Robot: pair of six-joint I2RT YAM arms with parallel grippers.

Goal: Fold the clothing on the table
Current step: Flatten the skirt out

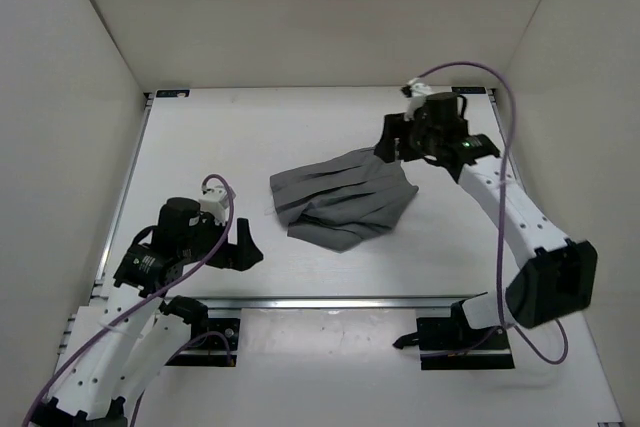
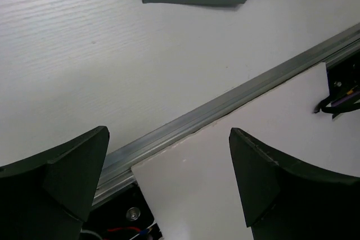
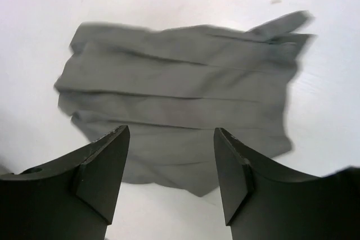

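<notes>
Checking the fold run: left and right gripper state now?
Left gripper: open, holding nothing.
Right gripper: open near the skirt, holding nothing.

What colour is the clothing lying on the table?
The clothing is plain dark grey with pleat lines running across it; the right wrist view shows it best.

Grey pleated clothing rumpled, mid-table.

There is one grey skirt, one table and two pincers: left pincer, right pincer.
</notes>
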